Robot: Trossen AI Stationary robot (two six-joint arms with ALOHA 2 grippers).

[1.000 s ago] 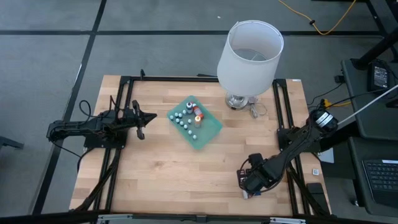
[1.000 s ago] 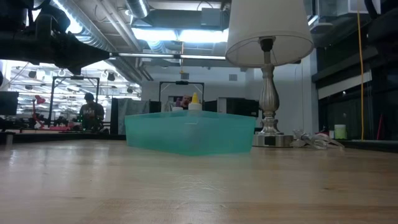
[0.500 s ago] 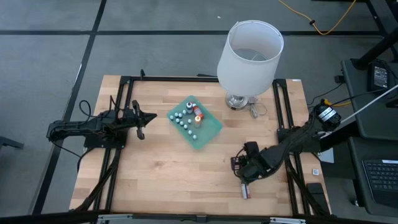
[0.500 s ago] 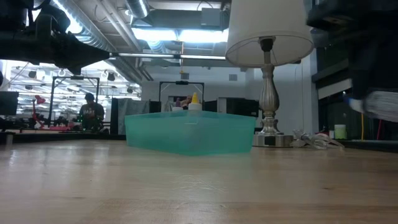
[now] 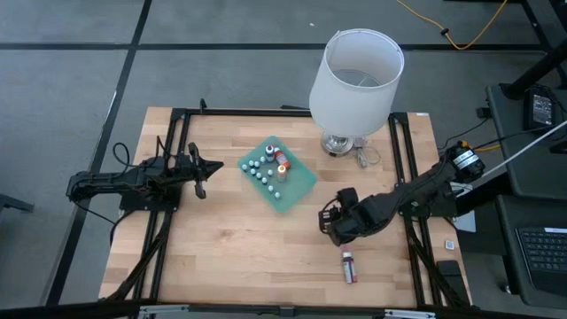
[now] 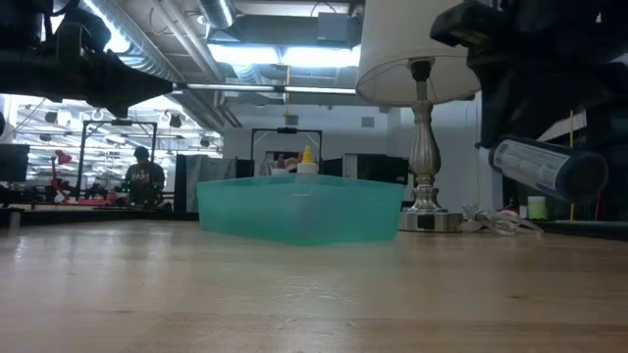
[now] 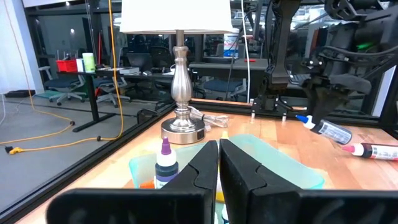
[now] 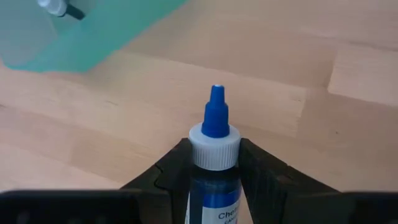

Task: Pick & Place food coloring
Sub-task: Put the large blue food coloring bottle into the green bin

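Clear of the table, a blue food coloring bottle (image 8: 214,134) with a white collar sits in my shut right gripper (image 5: 336,221), to the near right of the green tray (image 5: 299,188). The tray holds several small dropper bottles (image 5: 268,167), among them a purple-capped one (image 7: 165,160). A red bottle (image 5: 349,266) lies on its side on the wood near the front edge. My left gripper (image 5: 202,171) waits shut and level, left of the tray, with nothing in it. My right gripper pinches the blue bottle between its two fingers (image 8: 176,167) just below the white collar (image 8: 214,144). The fingers slant steeply down from above and lie across the bottle. The bottle (image 6: 540,167) hangs nearly level, clear of the table, its blue tip (image 7: 303,119) toward the tray.
A lamp with a big white shade (image 5: 356,75) and a silver base (image 5: 337,143) stands at the back, its cord (image 5: 365,158) beside it. Black rails (image 5: 168,159) run along both table sides. Bare wood (image 5: 248,248) lies in front of the tray.
My right gripper has risen from the near right part of the table and gone left and toward the far edge, nearing the tray, tipping as it went, with the blue bottle shut in it. The red bottle has stayed lying where the gripper was.
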